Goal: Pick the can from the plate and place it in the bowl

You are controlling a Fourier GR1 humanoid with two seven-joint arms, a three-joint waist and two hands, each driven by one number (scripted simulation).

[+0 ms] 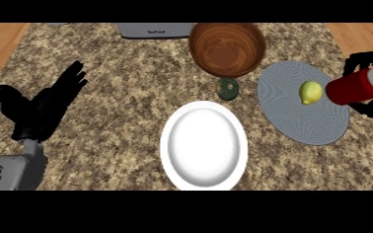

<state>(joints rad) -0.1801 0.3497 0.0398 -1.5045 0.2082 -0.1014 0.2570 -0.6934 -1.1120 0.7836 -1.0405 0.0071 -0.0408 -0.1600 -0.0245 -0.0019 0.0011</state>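
Observation:
A red can (351, 87) lies tilted at the view's right edge, over the right rim of the grey plate (291, 113). My right hand (358, 61) curls round the can, with dark fingers showing above and below it. A yellow lemon (311, 92) rests on the grey plate just left of the can. The brown wooden bowl (226, 48) stands at the back, left of the plate. My left hand (45, 103) is open with its fingers up at the left side, far from the can.
A large white plate (203, 145) sits front and centre. A small dark green round object (229, 89) lies between the wooden bowl and the white plate. A grey appliance (154, 29) stands at the counter's back edge. Wooden strips border the stone counter at both back corners.

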